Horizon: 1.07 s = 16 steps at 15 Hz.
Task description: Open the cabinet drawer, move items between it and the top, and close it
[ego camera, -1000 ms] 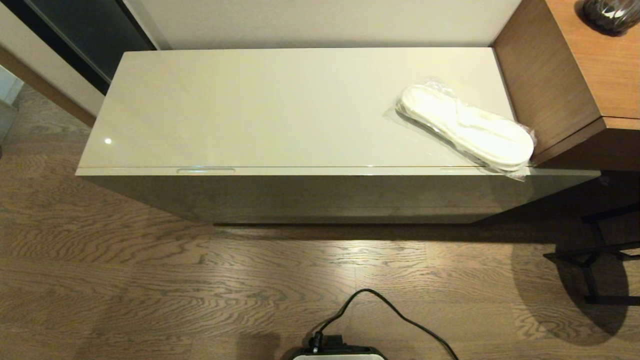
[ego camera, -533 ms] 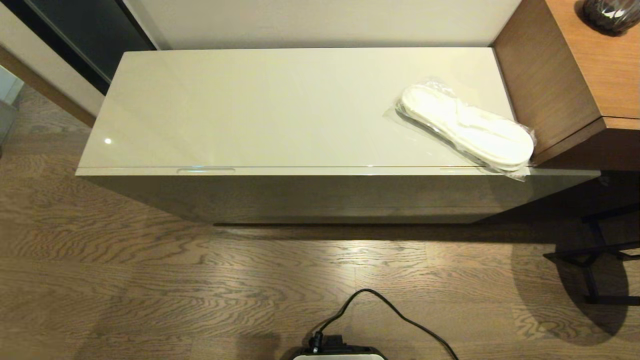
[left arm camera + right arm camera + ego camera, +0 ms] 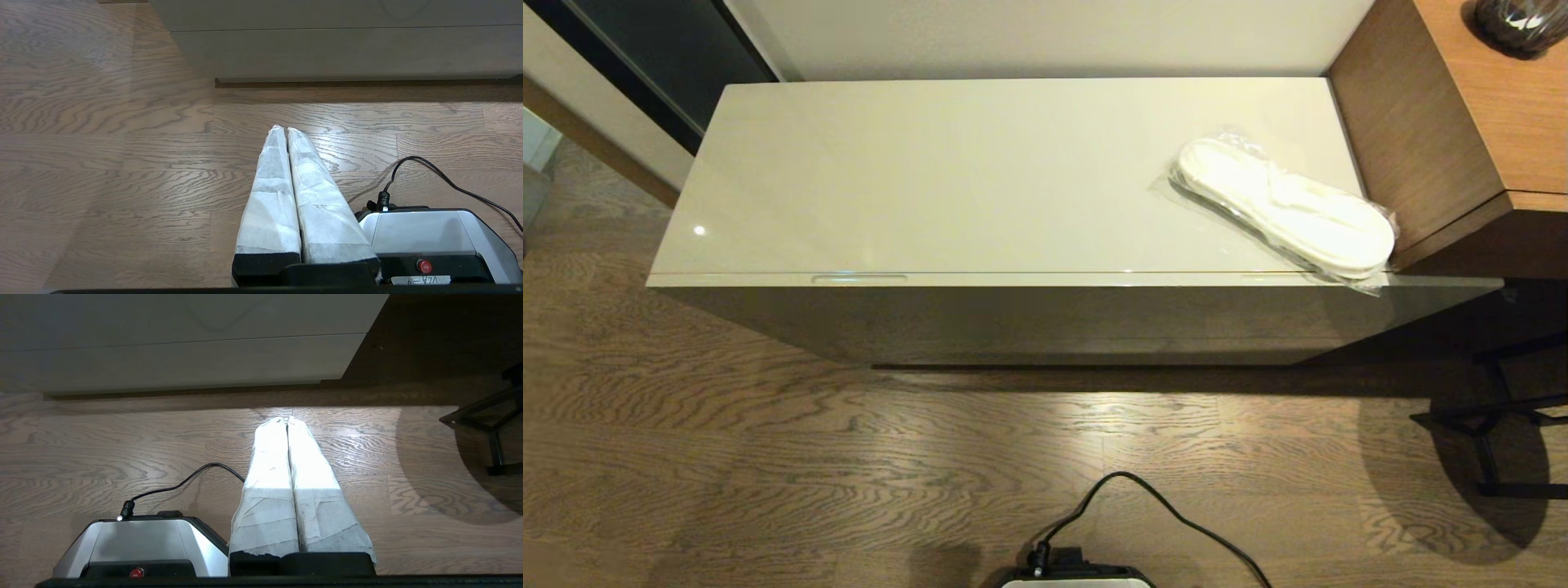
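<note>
- Wood-grain floor (image 3: 768, 457) surrounds the glossy beige cabinet; its top (image 3: 947, 171) carries 1 bag of white slippers (image 3: 1286, 208) at the right end, reaching the front edge. Cabinet drawer (image 3: 1013, 280) sits flush, closed.
- Left wrist view: left gripper (image 3: 284, 130) hangs low over the floor, wrapped fingers pressed together, empty, beside the robot base (image 3: 429, 232).
- Right wrist view: right gripper (image 3: 287, 419) likewise together, empty, facing the cabinet front.

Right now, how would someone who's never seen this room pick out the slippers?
Find the long glossy beige cabinet top against the wall. At its right end, beside the brown wooden unit, lie flat white slippers sealed in clear plastic, angled toward the front edge. Nothing else lies on that surface.
</note>
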Motion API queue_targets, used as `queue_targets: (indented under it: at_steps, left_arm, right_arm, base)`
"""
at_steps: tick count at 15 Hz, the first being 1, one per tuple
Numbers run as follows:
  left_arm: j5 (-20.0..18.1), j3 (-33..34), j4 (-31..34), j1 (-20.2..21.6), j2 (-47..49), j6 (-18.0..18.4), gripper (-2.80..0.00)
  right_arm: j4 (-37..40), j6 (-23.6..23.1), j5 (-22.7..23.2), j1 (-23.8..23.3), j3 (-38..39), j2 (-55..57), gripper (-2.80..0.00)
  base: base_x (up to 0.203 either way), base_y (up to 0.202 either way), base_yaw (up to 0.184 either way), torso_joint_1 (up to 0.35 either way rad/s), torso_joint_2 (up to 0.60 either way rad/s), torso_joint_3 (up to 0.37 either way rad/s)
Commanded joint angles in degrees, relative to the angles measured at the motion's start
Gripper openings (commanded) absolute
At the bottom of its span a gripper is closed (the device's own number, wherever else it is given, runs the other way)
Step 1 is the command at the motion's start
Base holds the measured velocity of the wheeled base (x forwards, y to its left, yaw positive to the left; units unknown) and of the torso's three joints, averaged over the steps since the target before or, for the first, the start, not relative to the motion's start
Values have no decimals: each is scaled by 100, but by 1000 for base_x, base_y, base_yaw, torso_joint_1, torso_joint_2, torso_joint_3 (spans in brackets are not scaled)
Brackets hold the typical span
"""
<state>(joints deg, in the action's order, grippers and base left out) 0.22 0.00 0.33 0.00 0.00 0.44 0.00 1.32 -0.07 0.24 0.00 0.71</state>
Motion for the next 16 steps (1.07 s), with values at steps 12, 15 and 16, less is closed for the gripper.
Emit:
queue_targets:
  at_steps: [12,15,16]
  left_arm:
    - [4,0,2,0,9,0,-280]
    - [-2,0,2,0,9,0,-280]
    - [4,0,2,0,9,0,-280]
  right_arm:
    - [0,0,-1,2,18,0,-280]
    - [0,0,7,2,18,0,-280]
    - [0,0,-1,2,18,0,-280]
  base:
    - [0,0,0,0,0,0]
    - [0,0,0,0,0,0]
    - [0,0,0,0,0,0]
